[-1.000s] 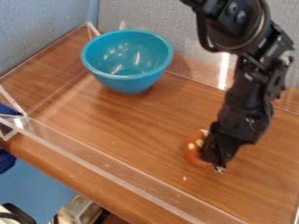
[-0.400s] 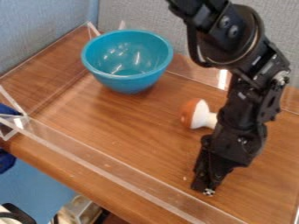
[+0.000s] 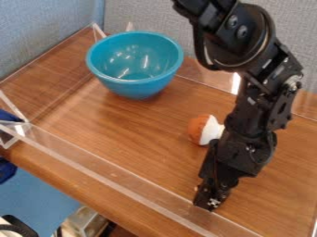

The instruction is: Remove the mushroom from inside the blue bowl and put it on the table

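1. Take the blue bowl (image 3: 135,63) as your reference: it stands at the far left of the table (image 3: 111,125), near the corner of the clear acrylic walls (image 3: 106,178), and you can see its inside holds nothing.
2. Your mushroom (image 3: 207,129) lies out on the wood, well apart from the bowl and to its lower right in the picture. It is tipped on its side, orange-brown cap toward the bowl, pale stem toward the arm.
3. The black arm (image 3: 247,83) comes down from the upper right, further from the bowl than the mushroom is, and crosses just in front of the stem.
4. Your gripper (image 3: 209,195) points steeply down, low over the table close to the front acrylic wall, beyond the mushroom from the bowl.
5. Nothing sits in the pincer and it is clear of the mushroom; how far its jaws are parted you cannot tell from this view.
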### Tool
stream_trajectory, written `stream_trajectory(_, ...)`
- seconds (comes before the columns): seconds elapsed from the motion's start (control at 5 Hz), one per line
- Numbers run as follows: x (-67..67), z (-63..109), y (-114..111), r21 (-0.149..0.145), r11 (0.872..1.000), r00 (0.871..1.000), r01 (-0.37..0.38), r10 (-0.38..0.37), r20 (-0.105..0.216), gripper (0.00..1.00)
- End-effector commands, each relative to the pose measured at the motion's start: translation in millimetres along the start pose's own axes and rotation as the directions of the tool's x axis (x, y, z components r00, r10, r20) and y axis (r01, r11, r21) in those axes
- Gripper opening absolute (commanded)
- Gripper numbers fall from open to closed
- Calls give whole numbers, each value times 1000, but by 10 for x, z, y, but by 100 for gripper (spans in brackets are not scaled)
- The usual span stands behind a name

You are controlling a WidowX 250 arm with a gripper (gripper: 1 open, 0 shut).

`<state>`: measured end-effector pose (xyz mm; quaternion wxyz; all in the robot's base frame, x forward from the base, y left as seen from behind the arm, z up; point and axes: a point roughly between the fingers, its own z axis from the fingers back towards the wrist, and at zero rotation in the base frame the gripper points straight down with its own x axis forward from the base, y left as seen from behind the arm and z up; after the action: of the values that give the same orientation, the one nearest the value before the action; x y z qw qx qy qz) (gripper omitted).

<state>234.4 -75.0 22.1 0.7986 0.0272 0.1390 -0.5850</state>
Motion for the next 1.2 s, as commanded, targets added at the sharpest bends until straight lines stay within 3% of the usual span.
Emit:
stream_trajectory(0.0, -83, 50, 66, 17, 1000, 1000, -21, 21, -3, 100)
stream_trajectory(0.6, -88, 158, 131, 69, 997, 999, -29, 31, -30, 100)
stream_trajectory(1.0, -71, 236, 207, 130, 991, 998, -14, 22, -54, 100)
